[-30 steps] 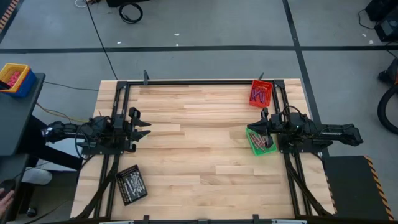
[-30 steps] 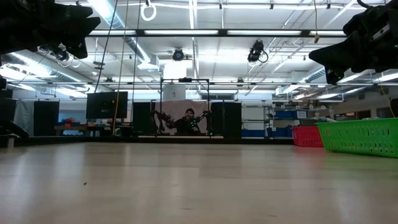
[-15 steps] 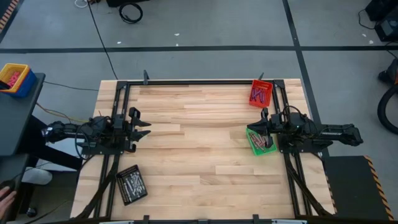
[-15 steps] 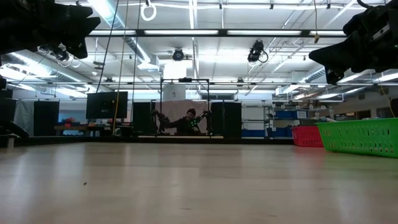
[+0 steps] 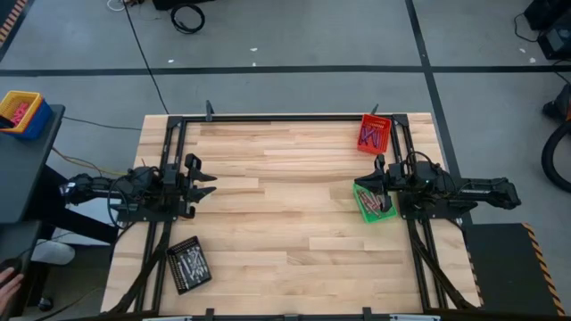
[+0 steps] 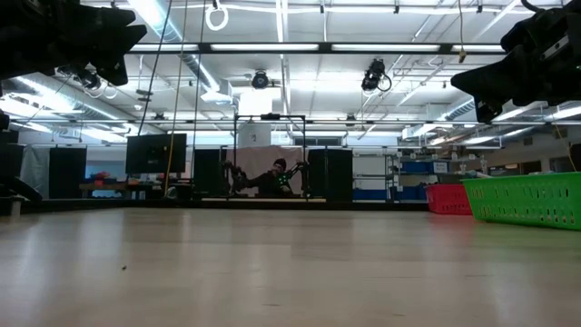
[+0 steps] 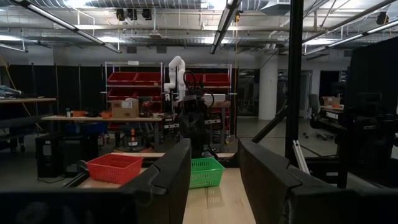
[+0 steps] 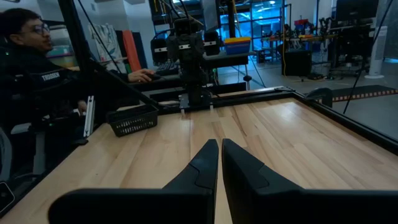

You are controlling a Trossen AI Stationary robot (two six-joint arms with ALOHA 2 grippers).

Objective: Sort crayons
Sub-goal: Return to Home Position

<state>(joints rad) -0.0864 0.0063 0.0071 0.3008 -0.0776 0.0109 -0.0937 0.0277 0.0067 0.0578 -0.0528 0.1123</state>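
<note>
Green tray (image 5: 360, 201) partly under my right gripper (image 5: 368, 185), red tray (image 5: 362, 145) off to its side, and black tray (image 5: 172, 263) beside my left gripper (image 5: 207, 185) each hold crayons (image 5: 373, 207), so I judge sorting done: right fingers pressed together on nothing, left fingers partly open.

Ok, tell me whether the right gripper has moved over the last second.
No. In the high view the right gripper sits at the same spot by the green tray edge as a second ago.
</note>
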